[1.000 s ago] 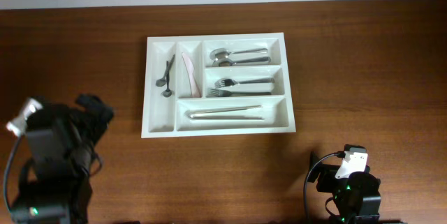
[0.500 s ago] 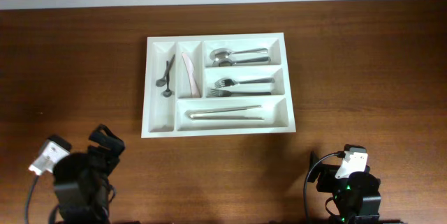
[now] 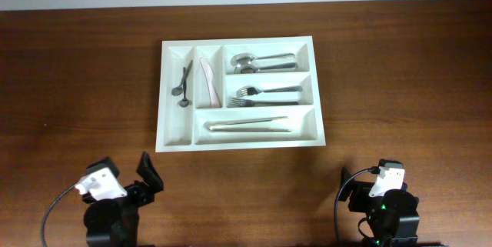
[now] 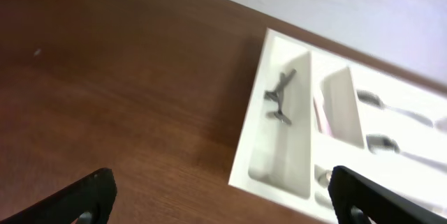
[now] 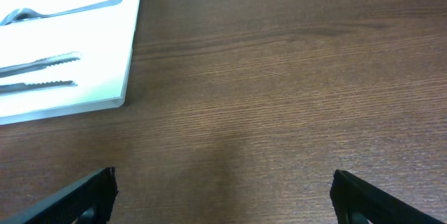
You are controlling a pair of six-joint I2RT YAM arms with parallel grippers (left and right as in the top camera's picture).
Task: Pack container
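Sitting on the far middle part of the brown wooden desk (image 3: 400, 85), the container (image 3: 176, 130) lies flat, its long side running left to right in the overhead view. It is a white cutlery tray. Two narrow compartments take up its left end. The outer one holds two small dark utensils (image 3: 183, 87), close together in its far half. The next one holds a pale pink knife-shaped piece (image 3: 206, 82). To the right are three wide compartments, ranged from far to near. Spoons (image 3: 261, 62) lie in the far one, forks (image 3: 261, 95) in the middle one and a pair of long silver tongs (image 3: 246, 125) in the near one, all lengthwise.

The left end effector (image 4: 223, 197) hangs near the front edge of the desk, well apart from the tray's near left corner. Its wrist view shows the two black fingertips (image 4: 94, 195) spread wide at the bottom corners of the frame. Nothing is gripped between them; only bare wood and the tray's left end lie beyond.

The right end effector (image 5: 223, 197) hangs near the front edge on the other side, apart from the tray's near right corner. Its fingers are likewise spread wide and hold nothing, with wood grain and that corner of the tray ahead of them.
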